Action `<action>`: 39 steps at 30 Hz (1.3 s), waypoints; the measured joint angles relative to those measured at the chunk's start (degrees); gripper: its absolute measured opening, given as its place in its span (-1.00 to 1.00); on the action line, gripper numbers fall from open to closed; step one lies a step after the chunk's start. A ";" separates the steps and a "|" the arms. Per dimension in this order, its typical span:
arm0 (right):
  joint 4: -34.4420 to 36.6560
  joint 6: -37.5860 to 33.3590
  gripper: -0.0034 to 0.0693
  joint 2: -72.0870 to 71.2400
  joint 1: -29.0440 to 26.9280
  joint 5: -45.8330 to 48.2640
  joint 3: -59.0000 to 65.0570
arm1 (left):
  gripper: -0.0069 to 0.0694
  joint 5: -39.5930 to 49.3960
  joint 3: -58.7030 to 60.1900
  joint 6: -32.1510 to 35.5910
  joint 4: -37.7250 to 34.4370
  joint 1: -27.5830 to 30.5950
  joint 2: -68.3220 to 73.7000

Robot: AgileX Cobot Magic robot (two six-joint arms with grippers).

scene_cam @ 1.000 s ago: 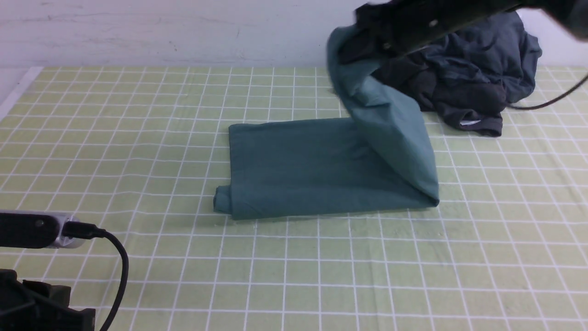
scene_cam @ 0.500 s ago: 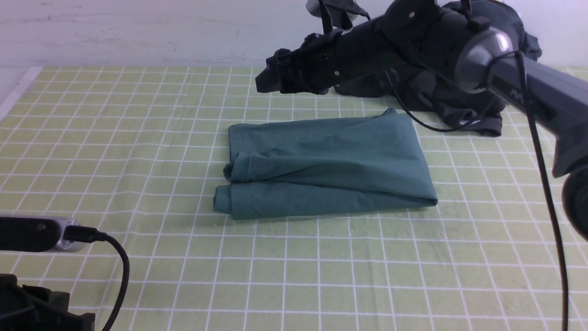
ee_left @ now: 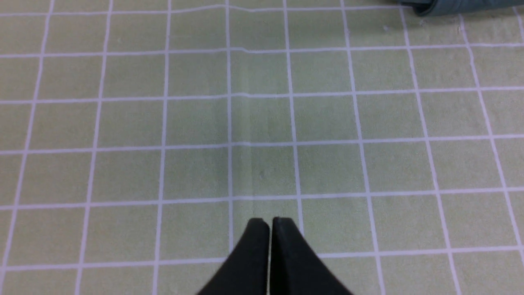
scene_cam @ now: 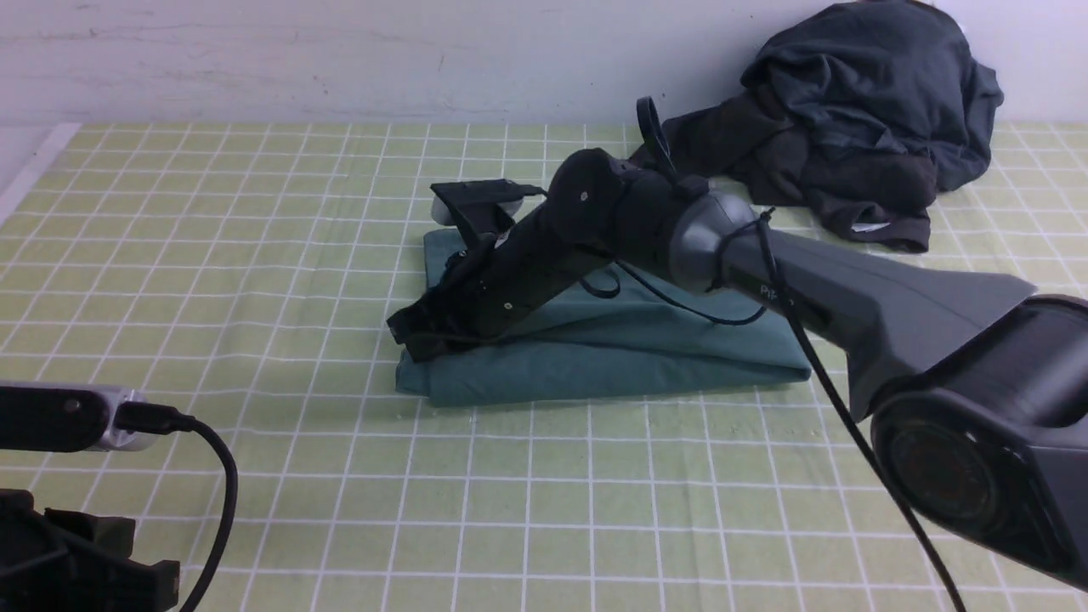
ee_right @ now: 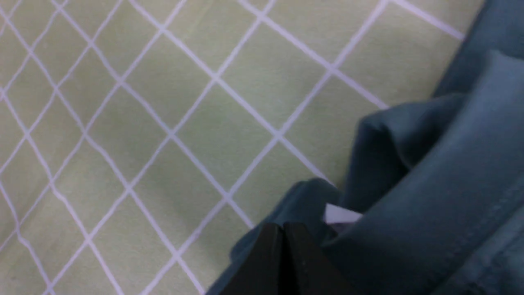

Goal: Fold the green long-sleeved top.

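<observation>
Left gripper [ee_left: 269, 224]: fingers together, holding nothing, hovers over bare worktop [scene_cam: 255, 255] at the near left, well apart from the cloth. Only a corner of the garment shows at the edge of its wrist view. The green top [scene_cam: 612, 365] lies mid-worktop as a flat, layered rectangle with its long side running left to right. Its left end is bunched, with a rolled edge at the near-left corner. Right gripper [scene_cam: 410, 327] reaches across the top from the right, its tip above that left end, still moving. In the wrist view its fingers [ee_right: 270, 246] are together and I see no cloth between them, so it looks like it's hovering over the cloth, not pinching. A white label [ee_right: 339, 214] peeks out of the fold just beside the tip. A heap of dark clothes [scene_cam: 858, 136] sits far right at the back, apart from the top and not in play. Handling, my read: thin, light, limp knit with no stiffness, so it sags wherever it's unsupported and the layers slide over each other. A grab on the top layer alone would likely peel the fold open. Best hold looks like an edge or corner, pinching through all layers, ideally at two corners with both arms. The left end looks untidy, so it probably needs flattening before any further fold.
</observation>
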 joint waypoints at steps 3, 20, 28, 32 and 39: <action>-7.15 0.00 -0.94 -5.09 -0.52 2.85 -4.18 | -0.83 0.00 0.00 0.00 0.00 0.00 0.00; -47.74 13.21 -0.94 -54.78 -12.03 5.16 16.46 | -0.83 0.00 0.00 0.00 0.00 0.00 0.00; -48.16 23.04 -0.94 -85.02 -19.80 -48.26 69.44 | -0.83 0.00 0.00 0.00 0.00 0.00 0.00; -48.30 23.34 -0.94 -95.99 -19.90 -71.30 87.25 | -0.83 0.00 0.00 0.00 0.00 0.00 0.00; -47.37 23.34 -0.94 -105.89 -19.90 -76.87 108.65 | -0.83 0.00 0.00 0.00 0.00 0.00 0.00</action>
